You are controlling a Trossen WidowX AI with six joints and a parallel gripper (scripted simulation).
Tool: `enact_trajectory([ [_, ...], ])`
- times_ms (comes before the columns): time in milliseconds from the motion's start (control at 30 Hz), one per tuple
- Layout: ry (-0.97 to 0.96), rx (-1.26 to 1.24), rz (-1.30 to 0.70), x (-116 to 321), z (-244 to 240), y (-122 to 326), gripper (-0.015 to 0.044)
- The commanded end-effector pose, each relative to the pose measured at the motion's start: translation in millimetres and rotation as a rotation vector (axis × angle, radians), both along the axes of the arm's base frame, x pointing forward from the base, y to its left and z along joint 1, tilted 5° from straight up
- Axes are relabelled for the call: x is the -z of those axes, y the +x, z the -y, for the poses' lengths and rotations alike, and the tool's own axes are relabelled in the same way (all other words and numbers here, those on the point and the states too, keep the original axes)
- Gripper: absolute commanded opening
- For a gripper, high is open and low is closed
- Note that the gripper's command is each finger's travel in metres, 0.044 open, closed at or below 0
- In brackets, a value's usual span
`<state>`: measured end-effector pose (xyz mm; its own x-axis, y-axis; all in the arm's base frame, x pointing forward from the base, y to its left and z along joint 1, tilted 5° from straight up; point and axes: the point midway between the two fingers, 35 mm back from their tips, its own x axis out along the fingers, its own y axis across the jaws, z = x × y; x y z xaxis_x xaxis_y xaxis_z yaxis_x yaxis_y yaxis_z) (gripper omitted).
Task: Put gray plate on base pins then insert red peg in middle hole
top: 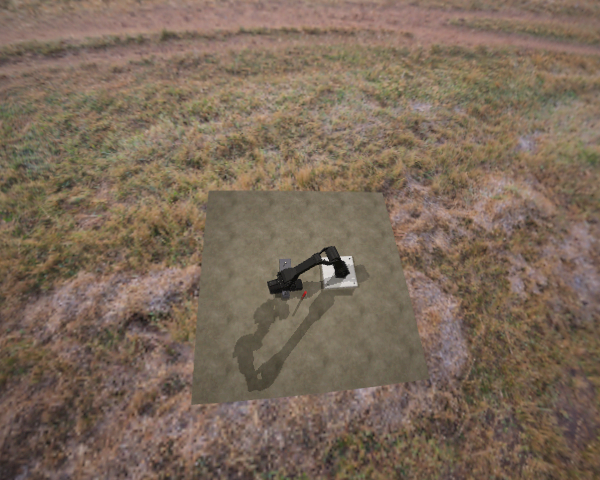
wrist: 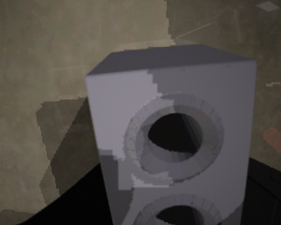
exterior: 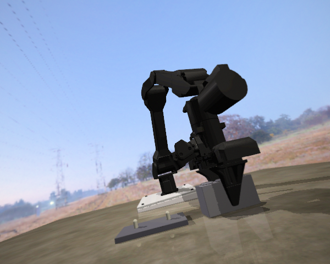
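End effector (exterior: 234,198) grips gray plate (exterior: 216,198) beside the pinned base (exterior: 152,227).

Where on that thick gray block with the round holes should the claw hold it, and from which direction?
Across its two long flat sides, coming straight down from above, much as the gripper is clamped on the gray plate now. Those sides are parallel and flat, so the fingers sit square. The top face carries the holes, which must stay free for the pins on the base.
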<state>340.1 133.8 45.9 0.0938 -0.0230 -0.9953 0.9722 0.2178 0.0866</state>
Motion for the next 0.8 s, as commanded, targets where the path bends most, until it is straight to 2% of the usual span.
enact_trajectory([
  [0,-0.001,-0.002,0.008,-11.1,-1.0,1.8,0.0000],
  [767,-0.001,-0.002,0.008,-83.0,-4.4,-4.9,0.0000],
])
